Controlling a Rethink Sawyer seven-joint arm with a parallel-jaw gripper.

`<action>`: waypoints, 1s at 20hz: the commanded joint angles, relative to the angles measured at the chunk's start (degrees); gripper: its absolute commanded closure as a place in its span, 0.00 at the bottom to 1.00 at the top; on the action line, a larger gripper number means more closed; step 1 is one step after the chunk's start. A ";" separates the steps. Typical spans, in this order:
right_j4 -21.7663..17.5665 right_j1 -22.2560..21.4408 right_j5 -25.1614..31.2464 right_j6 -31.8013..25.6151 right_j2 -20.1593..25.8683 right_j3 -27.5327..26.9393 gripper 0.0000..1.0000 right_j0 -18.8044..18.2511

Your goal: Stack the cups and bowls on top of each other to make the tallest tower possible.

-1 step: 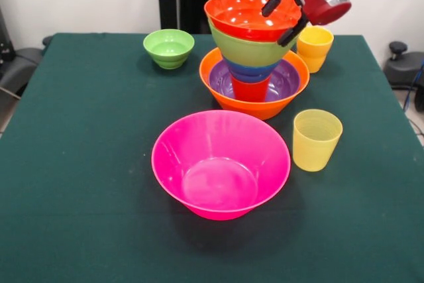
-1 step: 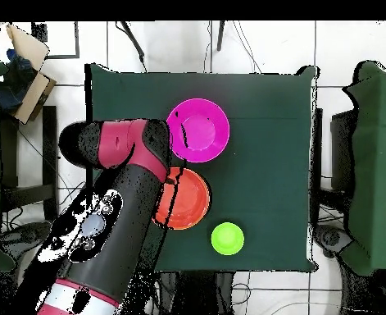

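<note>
The tower stands on a large orange bowl (image 1: 254, 102) holding a purple bowl (image 1: 286, 79). Above these rise a red-orange cup (image 1: 250, 89), a blue bowl (image 1: 252, 71), a green bowl (image 1: 246, 50) and a red-orange bowl (image 1: 246, 14) (image 2: 185, 198) on top. My gripper (image 1: 283, 18) is open at the top bowl's right rim, one finger (image 1: 271, 3) over the inside, the other (image 1: 292, 33) outside below the rim. A large pink bowl (image 1: 222, 164) (image 2: 200, 130) sits in front. A small green bowl (image 1: 169, 48) (image 2: 227, 238) lies to the left. A pale yellow cup (image 1: 317, 139) and a deeper yellow cup (image 1: 314, 48) stand to the right.
Everything rests on a dark green table (image 1: 79, 164) (image 2: 270, 98). In the overhead view my arm (image 2: 118, 205) covers the table's left part, the gripper and both yellow cups. Chairs and cables surround the table.
</note>
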 commanded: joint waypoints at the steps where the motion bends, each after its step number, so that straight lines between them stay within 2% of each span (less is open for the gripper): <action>1: 0.30 -1.67 -0.98 2.53 6.07 2.39 0.00 -0.87; 7: 0.31 -1.42 -4.14 3.22 6.79 2.94 0.00 -1.24; 13: -0.09 -1.75 -4.88 3.42 6.35 1.14 0.00 -1.81; 20: -1.33 -0.79 -6.80 -0.60 7.45 -2.76 0.00 -4.79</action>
